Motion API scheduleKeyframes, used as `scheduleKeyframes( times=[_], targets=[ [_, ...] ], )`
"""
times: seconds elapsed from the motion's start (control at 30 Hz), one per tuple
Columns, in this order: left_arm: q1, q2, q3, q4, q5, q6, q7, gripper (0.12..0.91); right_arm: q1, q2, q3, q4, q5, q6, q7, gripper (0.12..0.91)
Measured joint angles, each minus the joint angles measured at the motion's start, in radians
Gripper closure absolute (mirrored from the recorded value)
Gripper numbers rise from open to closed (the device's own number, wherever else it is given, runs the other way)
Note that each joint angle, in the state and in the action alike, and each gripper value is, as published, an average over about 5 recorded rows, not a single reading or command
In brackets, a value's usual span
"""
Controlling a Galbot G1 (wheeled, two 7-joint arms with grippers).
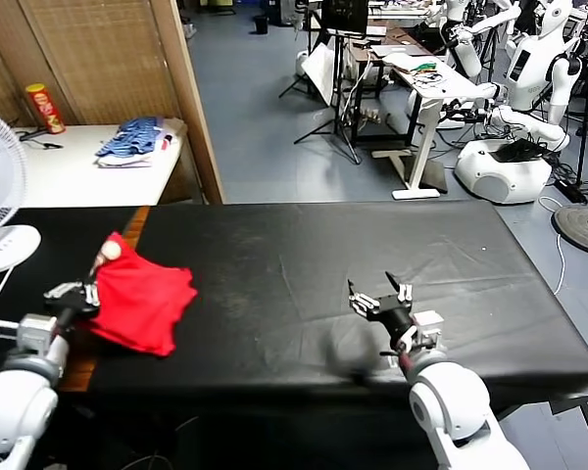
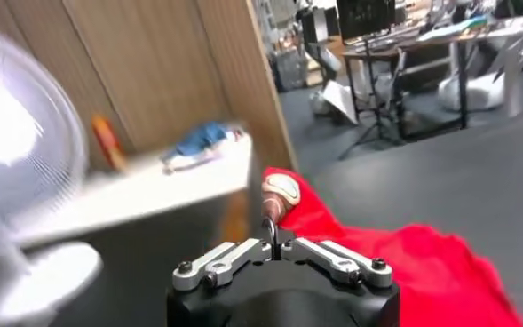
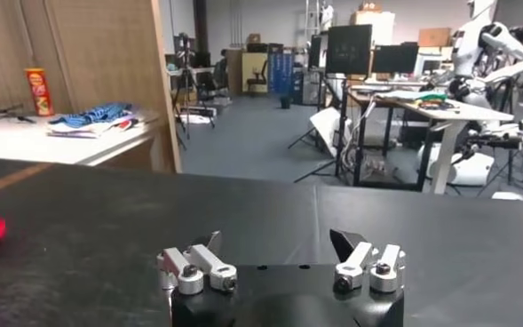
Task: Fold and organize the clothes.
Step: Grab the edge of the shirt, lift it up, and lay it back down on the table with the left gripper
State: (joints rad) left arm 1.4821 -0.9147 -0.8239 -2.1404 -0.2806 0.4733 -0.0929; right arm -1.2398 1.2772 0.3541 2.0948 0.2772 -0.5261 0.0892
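the left gripper (image 1: 86, 294) is clamped on the red t-shirt (image 1: 142, 299), folded at the table's (image 1: 304, 255) left edge, likely to drag it, while the right gripper (image 1: 379, 292) waits wide open, empty, near the front edge.

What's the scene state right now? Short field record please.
garment: red T-shirt, folded, at left end of black table
left gripper: shut on the shirt's left edge
right gripper: open, holds nothing, over bare table, well apart from shirt
fold status: folded
background: blue bundle on white side table
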Motion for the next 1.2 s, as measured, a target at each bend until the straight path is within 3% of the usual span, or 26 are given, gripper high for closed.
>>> scheduleKeyframes(
  times=[0.2,0.33,0.47,0.63,0.77,0.87,1.0,1.13,1.2],
  targets=[
    [0.016,-0.056,0.083,-0.085,-0.082,0.052,-0.043,0.893,-0.015,-0.003,0.013,0.009,-0.003,-0.002,-0.004,0.227],
    [0.004,-0.133,0.188,-0.123,-0.202,0.085,-0.076,0.893,-0.025,-0.008,0.031,0.015,0.003,-0.003,-0.011,0.227],
    [-0.004,-0.206,0.303,-0.135,-0.261,0.091,-0.086,0.893,-0.036,-0.016,0.042,0.014,0.017,-0.004,-0.019,0.227],
    [-0.029,-0.284,0.411,-0.116,-0.245,0.073,-0.074,0.893,-0.035,-0.029,0.03,0.002,0.041,-0.019,-0.037,0.227],
    [-0.036,-0.321,0.456,-0.094,-0.198,0.057,-0.008,0.87,-0.022,-0.042,0.0,-0.008,0.086,-0.056,-0.062,0.227],
    [-0.032,-0.323,0.465,-0.09,-0.169,0.05,0.052,0.753,-0.01,-0.05,-0.025,-0.014,0.13,-0.089,-0.074,0.227],
    [-0.024,-0.311,0.455,-0.099,-0.174,0.044,0.108,0.52,0.01,-0.05,-0.059,-0.028,0.214,-0.136,-0.066,0.227],
    [-0.021,-0.301,0.434,-0.11,-0.184,0.029,0.103,0.297,0.041,-0.034,-0.098,-0.051,0.31,-0.173,-0.038,0.227],
    [-0.018,-0.297,0.421,-0.113,-0.182,0.02,0.09,0.255,0.064,-0.02,-0.124,-0.07,0.354,-0.185,-0.023,0.227]
  ],
)
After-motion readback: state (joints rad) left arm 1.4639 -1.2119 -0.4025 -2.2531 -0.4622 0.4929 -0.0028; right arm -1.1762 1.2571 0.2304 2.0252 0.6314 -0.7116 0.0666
